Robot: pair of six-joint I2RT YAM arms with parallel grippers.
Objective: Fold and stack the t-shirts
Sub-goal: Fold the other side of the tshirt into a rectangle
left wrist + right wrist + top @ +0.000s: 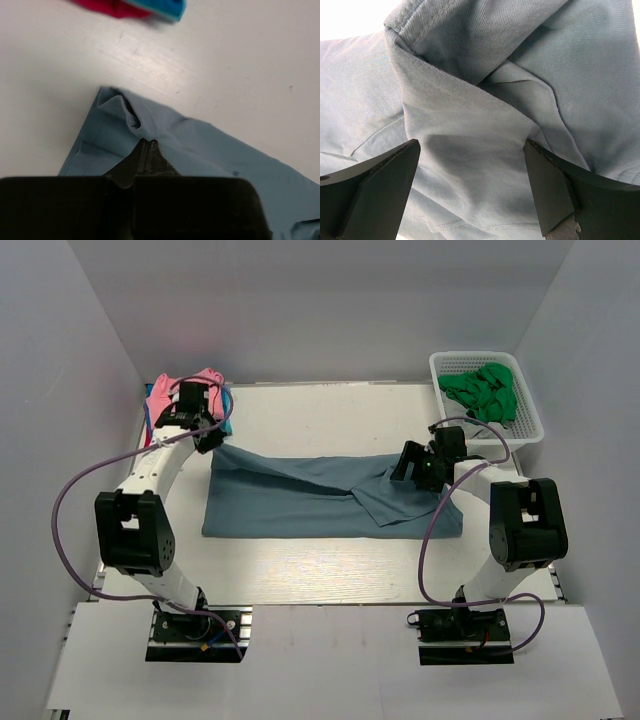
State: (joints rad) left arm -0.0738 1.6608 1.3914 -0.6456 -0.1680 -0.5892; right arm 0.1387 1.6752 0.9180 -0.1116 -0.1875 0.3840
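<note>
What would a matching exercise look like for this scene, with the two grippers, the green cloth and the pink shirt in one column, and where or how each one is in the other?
Things
1. left gripper
2. right gripper
3. green cloth
4. pink shirt

Place or state
A. in the white basket
B. open, astride a fold of the grey-blue shirt
C. at the far left corner of the table
D. shut on a corner of the grey-blue shirt

Pairs: 1-D, 2-B, 3-A, 4-C
</note>
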